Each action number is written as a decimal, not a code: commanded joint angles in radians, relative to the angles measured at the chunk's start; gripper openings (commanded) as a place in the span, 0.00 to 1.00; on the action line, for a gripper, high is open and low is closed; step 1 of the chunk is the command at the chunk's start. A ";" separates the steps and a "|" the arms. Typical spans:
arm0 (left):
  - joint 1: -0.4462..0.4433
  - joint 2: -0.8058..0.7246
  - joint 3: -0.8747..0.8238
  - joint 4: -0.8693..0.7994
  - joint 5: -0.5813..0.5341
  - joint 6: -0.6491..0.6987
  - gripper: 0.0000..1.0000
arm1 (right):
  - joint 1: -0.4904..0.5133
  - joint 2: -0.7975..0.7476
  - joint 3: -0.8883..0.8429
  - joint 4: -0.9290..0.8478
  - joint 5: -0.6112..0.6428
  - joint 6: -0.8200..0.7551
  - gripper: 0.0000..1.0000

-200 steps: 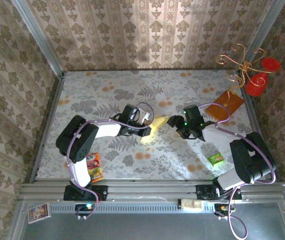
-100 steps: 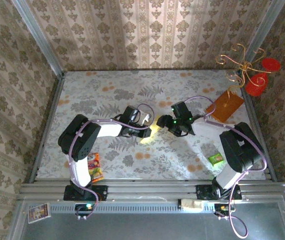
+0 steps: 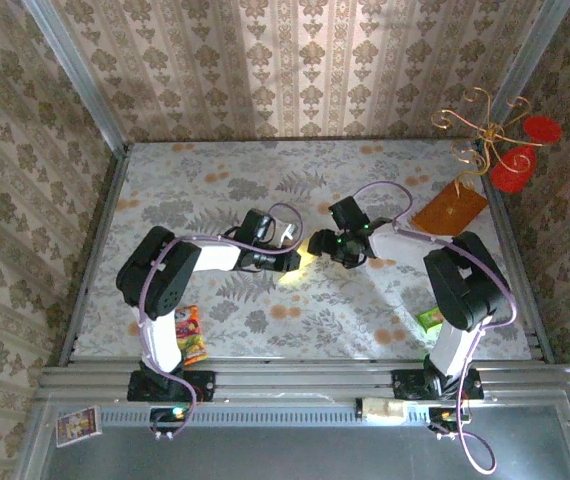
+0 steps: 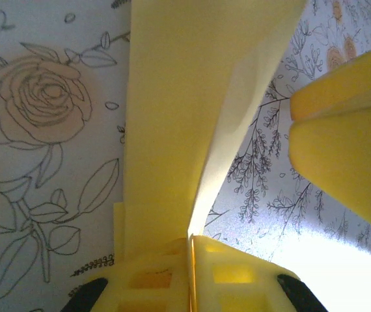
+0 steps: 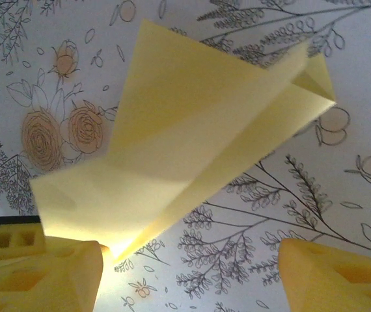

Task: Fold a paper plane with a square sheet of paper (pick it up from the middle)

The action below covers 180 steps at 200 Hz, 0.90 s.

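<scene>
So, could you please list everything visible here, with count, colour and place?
paper sheet: one, pale yellow, partly folded, mid-table
board: one, orange-brown, far right
small packet: one, green, near right
snack packet: one, multicoloured, near left
wire stand: one, gold with red discs, far right corner
card: one, printed, near rail, left
table: one, floral pattern, under everything
left pincer: one, yellow fingers, shut on the paper sheet
right pincer: one, yellow fingers, open near the paper sheet
</scene>
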 commanded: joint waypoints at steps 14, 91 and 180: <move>0.003 0.031 0.007 -0.016 0.030 -0.022 0.10 | 0.015 0.045 0.040 -0.064 0.048 -0.059 0.76; 0.004 0.040 0.013 -0.025 0.030 -0.024 0.12 | 0.025 0.079 0.064 -0.078 0.087 -0.065 0.83; 0.005 0.039 0.013 -0.035 0.030 -0.021 0.13 | 0.026 0.103 0.070 -0.091 0.115 -0.037 0.90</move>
